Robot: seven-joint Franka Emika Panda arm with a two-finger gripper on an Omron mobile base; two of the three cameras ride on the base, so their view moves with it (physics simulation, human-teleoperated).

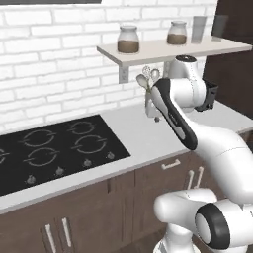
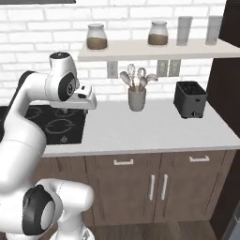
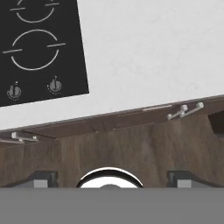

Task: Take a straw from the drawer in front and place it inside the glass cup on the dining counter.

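My gripper [image 3: 111,177] is open, its two dark fingertips [image 3: 42,177] set wide apart with nothing between them. It hangs above the front edge of the white worktop [image 3: 144,52], just right of the black hob [image 3: 39,48], looking down. My hand [image 2: 86,101] is above the same spot in the right base view. Below the worktop edge, a dark brown drawer front [image 2: 124,162] with a pale handle [image 3: 183,110] is shut. The straw is hidden. The glass cup and the dining counter are out of view.
A grey utensil holder [image 2: 137,99] and a black toaster [image 2: 190,99] stand at the back of the worktop. A shelf [image 2: 154,49] with two jars hangs on the brick wall. Cabinet doors [image 2: 157,192] sit under the drawer fronts. A tall dark cabinet [image 2: 229,70] is at the right.
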